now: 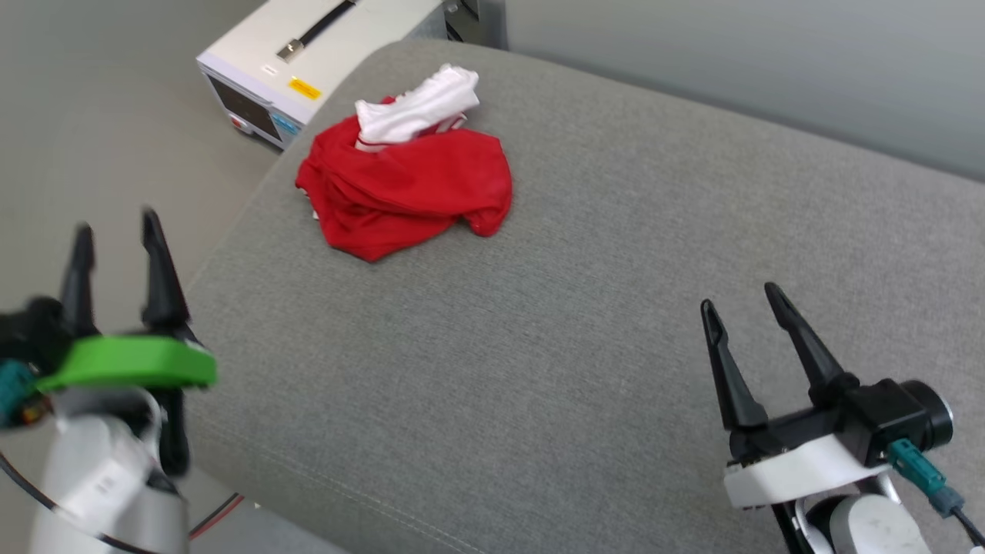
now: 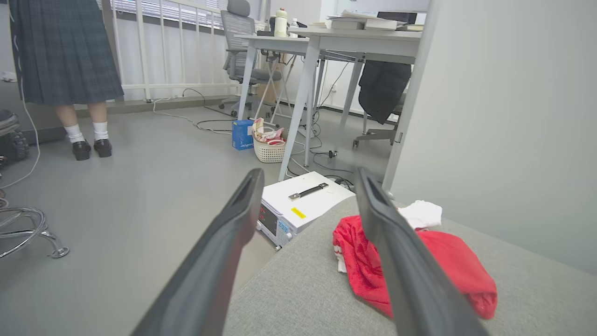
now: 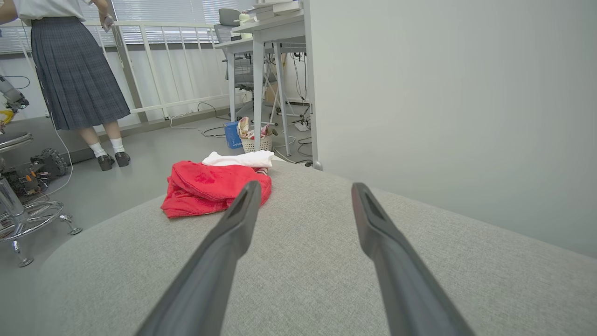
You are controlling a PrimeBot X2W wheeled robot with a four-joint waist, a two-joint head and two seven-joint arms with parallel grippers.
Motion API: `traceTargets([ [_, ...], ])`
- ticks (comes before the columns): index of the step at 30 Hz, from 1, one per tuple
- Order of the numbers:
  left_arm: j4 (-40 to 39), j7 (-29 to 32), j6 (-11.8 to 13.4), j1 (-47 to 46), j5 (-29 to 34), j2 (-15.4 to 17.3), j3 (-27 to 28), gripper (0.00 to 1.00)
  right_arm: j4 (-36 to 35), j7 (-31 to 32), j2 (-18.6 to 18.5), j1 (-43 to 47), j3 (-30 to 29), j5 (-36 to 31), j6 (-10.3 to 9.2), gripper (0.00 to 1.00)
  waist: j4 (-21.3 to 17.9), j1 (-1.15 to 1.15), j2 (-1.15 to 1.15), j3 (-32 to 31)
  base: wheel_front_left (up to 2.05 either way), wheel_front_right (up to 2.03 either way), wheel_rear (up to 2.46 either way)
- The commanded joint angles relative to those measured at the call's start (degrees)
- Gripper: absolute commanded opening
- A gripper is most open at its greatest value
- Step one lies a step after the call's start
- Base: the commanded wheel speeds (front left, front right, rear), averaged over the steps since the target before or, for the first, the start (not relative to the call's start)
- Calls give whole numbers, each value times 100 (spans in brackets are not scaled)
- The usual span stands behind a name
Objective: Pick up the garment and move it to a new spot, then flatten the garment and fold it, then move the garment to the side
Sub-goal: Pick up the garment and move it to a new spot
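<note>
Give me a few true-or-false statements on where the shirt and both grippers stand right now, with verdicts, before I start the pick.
1. The garment lies bunched up on the grey cushion. True.
2. The left gripper is shut on the garment. False: its fingers are spread, hold nothing and are well apart from the garment.
3. The right gripper is open and holds nothing. True.
4. The garment is folded flat. False: it is a crumpled heap with a white sleeve on top.
5. A white instrument box stands just past the cushion's edge, near the garment. True.
</note>
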Motion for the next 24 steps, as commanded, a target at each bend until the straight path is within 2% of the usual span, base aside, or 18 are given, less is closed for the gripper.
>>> traceTargets([
  [1,95,-33,-37,-319,-54,163,-8,100,-69,-52,-79,-148,11,-33,-5,100,-311,0,0,429,0,0,0],
  [5,501,15,-66,-1130,-386,684,-273,100,-207,-52,-226,-373,-13,-74,-5,100,-559,0,0,825,0,0,0],
  [8,708,345,-70,-1712,-858,1192,-802,100,-311,-52,-300,-520,-43,-96,-5,100,-709,0,0,1068,0,0,0],
  [9,855,842,-71,-2152,-1284,1635,-1301,100,-399,-52,-356,-625,-44,-109,-5,100,-810,0,0,1263,0,0,0],
  [12,1034,1490,-71,-2593,-1731,1995,-1806,100,-468,-52,-420,-733,-16,-119,-5,100,-906,0,0,1459,0,0,0],
  [18,1412,3375,-72,-3346,-2718,2464,-2724,100,-565,-52,-527,-902,-3,-149,-5,100,-1062,0,0,1794,0,0,0],
  [24,1842,4874,-72,-3870,-3292,2702,-3319,100,-629,-52,-625,-1032,-56,-173,-5,100,-1237,0,0,2167,0,0,0],
])
